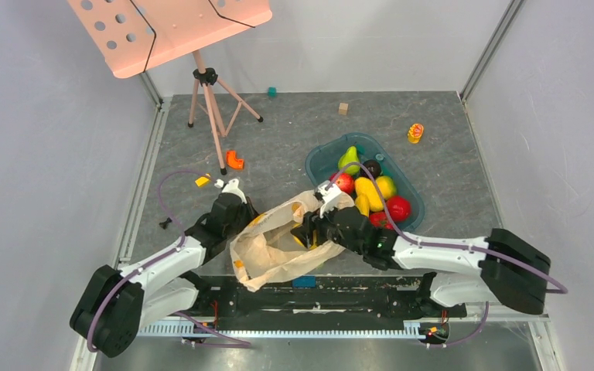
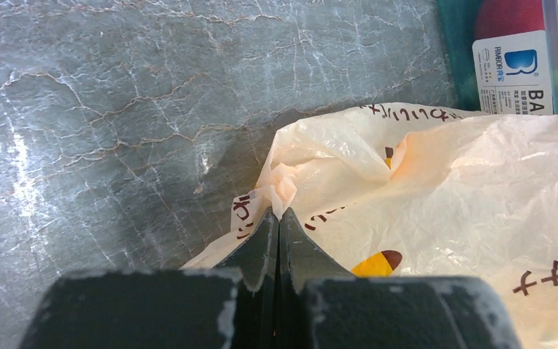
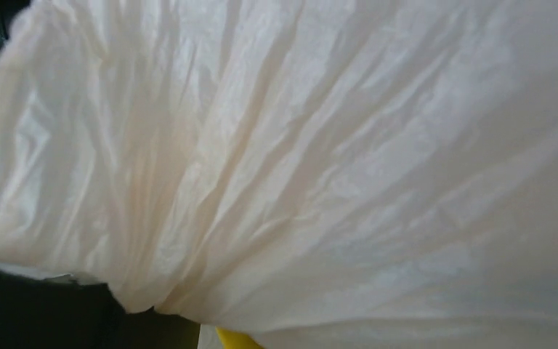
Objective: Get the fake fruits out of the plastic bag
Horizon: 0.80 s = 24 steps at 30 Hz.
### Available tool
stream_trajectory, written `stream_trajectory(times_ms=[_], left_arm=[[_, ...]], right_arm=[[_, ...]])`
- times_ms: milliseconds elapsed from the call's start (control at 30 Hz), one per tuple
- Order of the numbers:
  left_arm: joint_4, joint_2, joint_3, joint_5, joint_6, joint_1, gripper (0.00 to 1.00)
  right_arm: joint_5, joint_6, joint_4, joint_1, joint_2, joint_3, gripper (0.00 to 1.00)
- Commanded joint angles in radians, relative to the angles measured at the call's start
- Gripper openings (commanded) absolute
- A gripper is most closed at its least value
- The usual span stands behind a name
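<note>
The cream plastic bag [image 1: 274, 247] lies crumpled at the near edge between both arms, its mouth facing up. My left gripper [image 2: 280, 214] is shut on a bunched fold of the plastic bag [image 2: 436, 182] at its left rim. My right gripper [image 1: 313, 228] reaches into the bag's mouth. In the right wrist view, bag film [image 3: 298, 160] covers the jaws, and only a sliver of something yellow [image 3: 236, 340] shows below it. Fake fruits lie in the teal tray [image 1: 321, 154]: a green pear [image 1: 348, 158], a red apple [image 1: 343, 182], a yellow banana piece [image 1: 368, 193] and a lemon [image 1: 387, 185].
A dark plum [image 1: 372, 166] also lies in the tray. A pink music stand [image 1: 170, 31] on a tripod [image 1: 213, 108] stands at the back left. Small items dot the floor: an orange piece [image 1: 234, 159], a wooden cube [image 1: 343, 108], a teal cube [image 1: 271, 91], a yellow toy [image 1: 415, 133].
</note>
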Motion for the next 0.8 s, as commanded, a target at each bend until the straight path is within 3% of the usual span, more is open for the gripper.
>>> stream_trajectory(times_ms=[0,300,767], left_arm=[[-0.033,-0.028,0.034,-0.05,0.041,-0.006,0.02],[-0.038,-0.043,0.031,-0.062,0.04,-0.006,0.02],[-0.038,-0.054,0.02,-0.06,0.042,-0.006,0.02]], right_arm=[[0.032,-0.024,-0.039,-0.004,-0.119,-0.036,0.51],[-0.041,-0.026,-0.007,-0.005,-0.329,-0.107,0.51],[-0.164,0.034,0.178,-0.005,-0.46,-0.133,0.51]])
